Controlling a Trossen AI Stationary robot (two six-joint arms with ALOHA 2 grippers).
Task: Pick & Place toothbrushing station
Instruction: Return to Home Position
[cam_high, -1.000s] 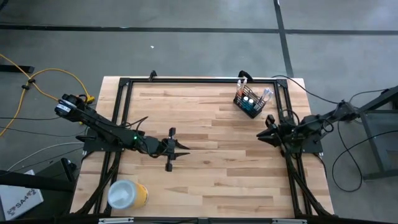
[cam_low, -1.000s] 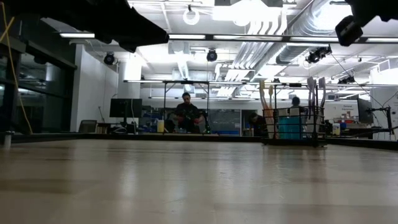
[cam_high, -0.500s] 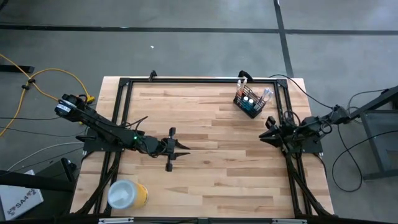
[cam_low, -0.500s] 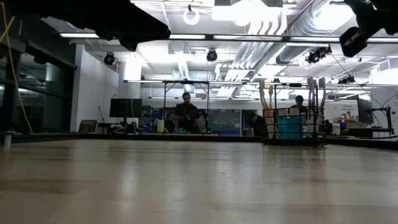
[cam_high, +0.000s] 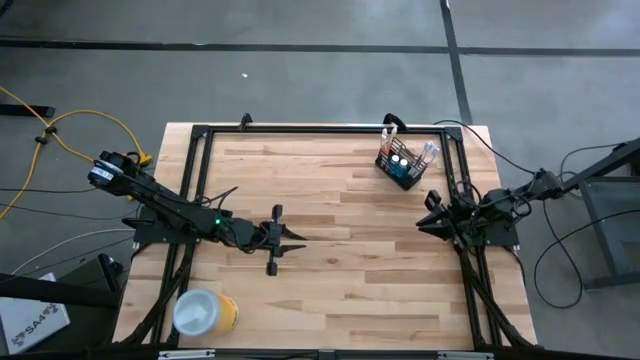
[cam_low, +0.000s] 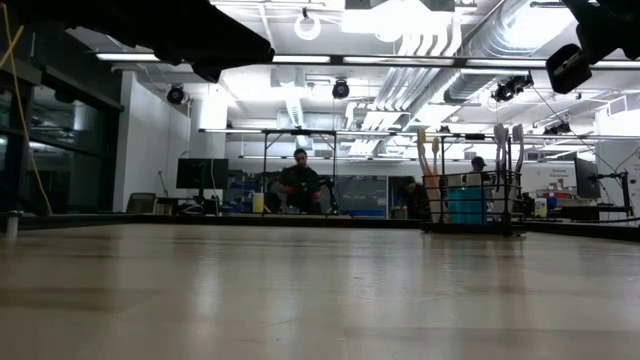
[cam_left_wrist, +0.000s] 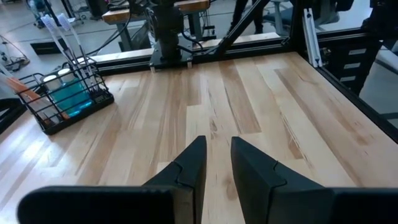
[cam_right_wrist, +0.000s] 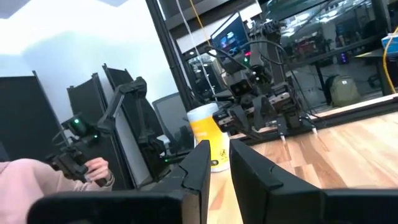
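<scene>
The black wire-mesh holder (cam_high: 403, 163) stands on its base at the table's far right, with thin pale toothbrushes and blue tubes upright in it. It also shows in the low view (cam_low: 470, 196) and in the left wrist view (cam_left_wrist: 65, 98). My left gripper (cam_high: 297, 241) hovers over the table's middle left, pointing right, empty, its fingers (cam_left_wrist: 198, 155) close together. My right gripper (cam_high: 425, 217) hovers at the right edge, on the near side of the holder, pointing left, also shut and empty (cam_right_wrist: 214, 158).
A yellow cylinder with a white top (cam_high: 205, 312) stands at the near left corner. A black frame (cam_high: 320, 128) runs around the table's edges. A person's pink sleeve (cam_right_wrist: 25, 183) and people (cam_low: 300, 182) show in the room beyond.
My right gripper has shifted slightly and dipped a little in the low view. The holder and my left arm have kept still.
</scene>
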